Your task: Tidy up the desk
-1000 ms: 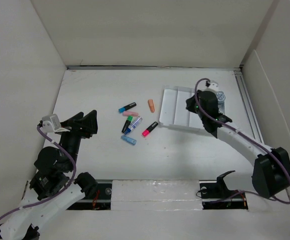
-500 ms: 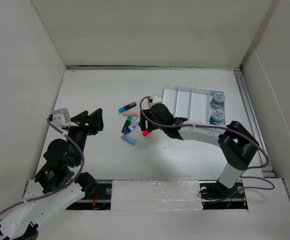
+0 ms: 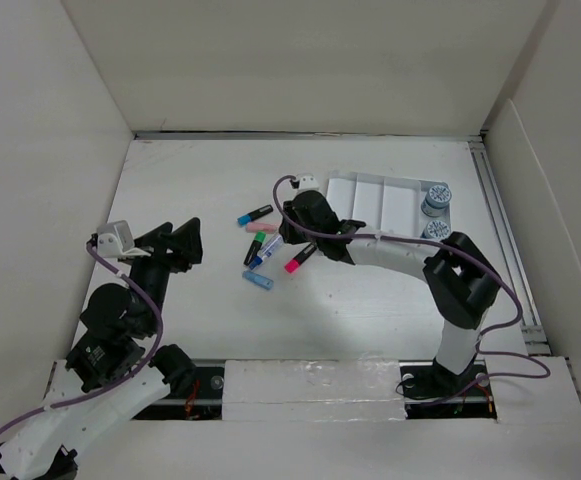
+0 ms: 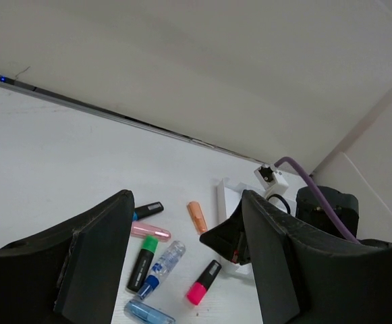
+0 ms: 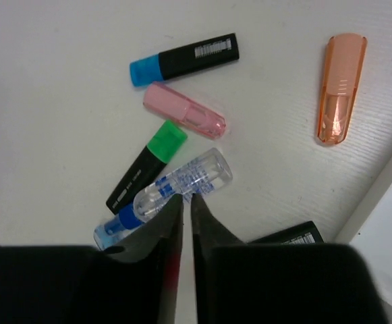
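The right gripper has swung left from the tray to the markers on the desk, fingers pressed together, empty. The clear pen lies slantwise just beyond their tips. The left gripper, spread, hangs farther off.

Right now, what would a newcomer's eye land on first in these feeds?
The scatter of coloured highlighters in the middle of the desk, with the right gripper poised just above it, fingers almost together over a clear blue-printed tube. Next, the white tray at far right, two round blue-labelled containers at its right end, while the left gripper hangs open at the left.
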